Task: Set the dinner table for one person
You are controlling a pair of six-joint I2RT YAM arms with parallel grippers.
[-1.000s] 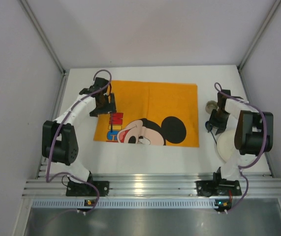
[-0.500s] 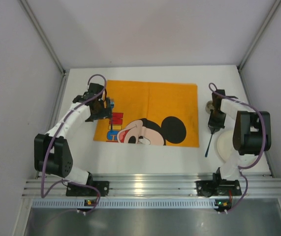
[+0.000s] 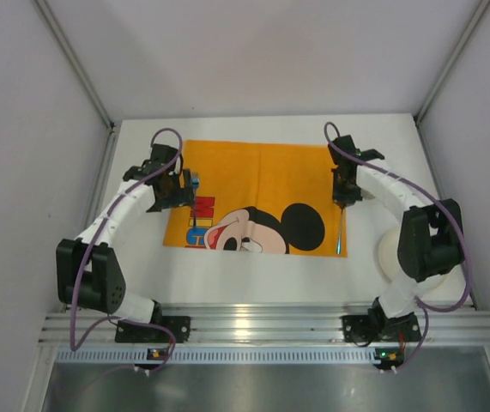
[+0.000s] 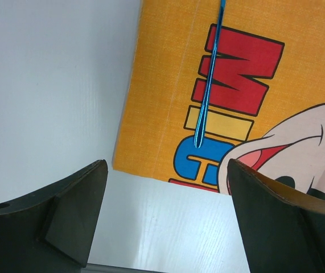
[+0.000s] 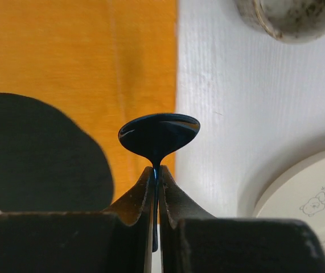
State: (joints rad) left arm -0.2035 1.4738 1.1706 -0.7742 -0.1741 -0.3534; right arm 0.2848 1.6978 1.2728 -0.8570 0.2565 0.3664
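The white tabletop [image 3: 253, 279] fills mid-frame, with an orange mat [image 3: 262, 172] at its centre and a pale plate [image 3: 387, 257] lower right. The left tool [image 4: 168, 165] gapes wide over the mat's left edge, near a blue utensil [image 4: 208, 96]. The right tool [image 5: 156, 170] pinches a dark spoon [image 5: 159, 133].

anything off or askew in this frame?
Nothing spilled or damaged. The mat lies flat on the table. Only oddity: the plate and cup sit off the mat, on bare table to its right, while a blue utensil lies on it and the right tool holds a spoon over its right edge.
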